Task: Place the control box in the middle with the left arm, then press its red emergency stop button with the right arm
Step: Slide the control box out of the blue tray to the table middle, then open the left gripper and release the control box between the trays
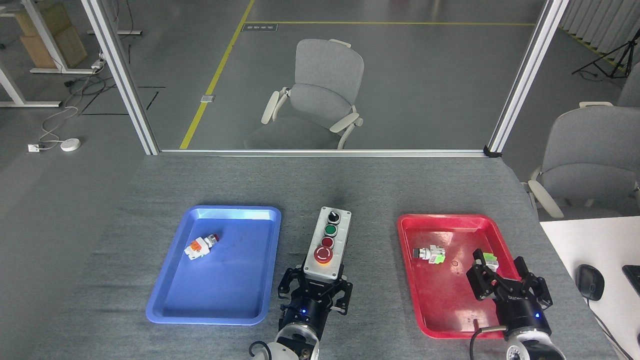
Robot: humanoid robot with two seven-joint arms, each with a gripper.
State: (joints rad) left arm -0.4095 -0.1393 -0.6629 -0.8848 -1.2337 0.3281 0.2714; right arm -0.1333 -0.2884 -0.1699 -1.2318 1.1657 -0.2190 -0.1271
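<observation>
The light-grey control box [328,242] stands lengthwise over the bare grey cloth [350,190] between the two trays. My left gripper [316,287] is shut on its near end. Its big red emergency stop button [323,254] sits closest to that gripper, with a small red button, a green button and a black knob in a row behind it. My right gripper [509,286] hovers over the near right part of the red tray [410,225], its fingers spread open around nothing.
A blue tray [170,300] at the left holds a small white-and-orange switch [199,246]. Two small parts [430,254] lie in the red tray. A white desk with a black mouse [590,281] stands at the right edge.
</observation>
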